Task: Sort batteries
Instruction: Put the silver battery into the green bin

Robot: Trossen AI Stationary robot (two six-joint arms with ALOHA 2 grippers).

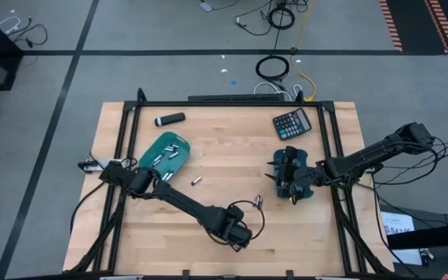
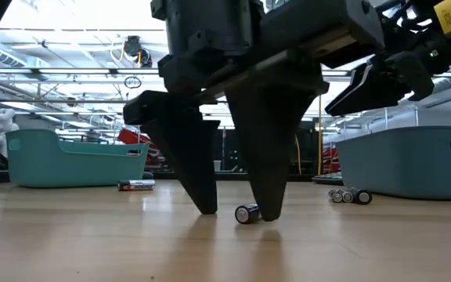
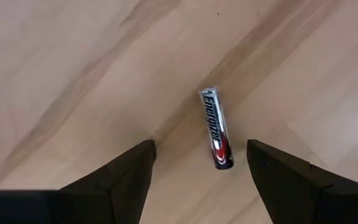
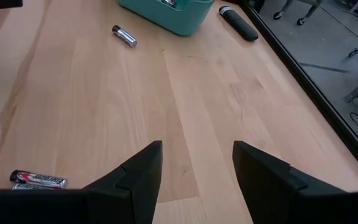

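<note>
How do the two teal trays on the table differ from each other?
The left teal tray lies uncovered and shows several silvery batteries inside; the right teal tray is mostly hidden under the right gripper, so its contents cannot be seen. The left tray lies askew to the table edges. Both share the teal colour.

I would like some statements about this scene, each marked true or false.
1. The left gripper is open, a battery lying between its fingers. True.
2. That battery is lifted off the table. False: it lies on the wood.
3. The left tray holds several batteries. True.
4. The calculator lies inside the left tray. False: it lies on the table, at the far edge on the right arm's side.
5. The right gripper grips a battery. False: it is open and empty.
</note>
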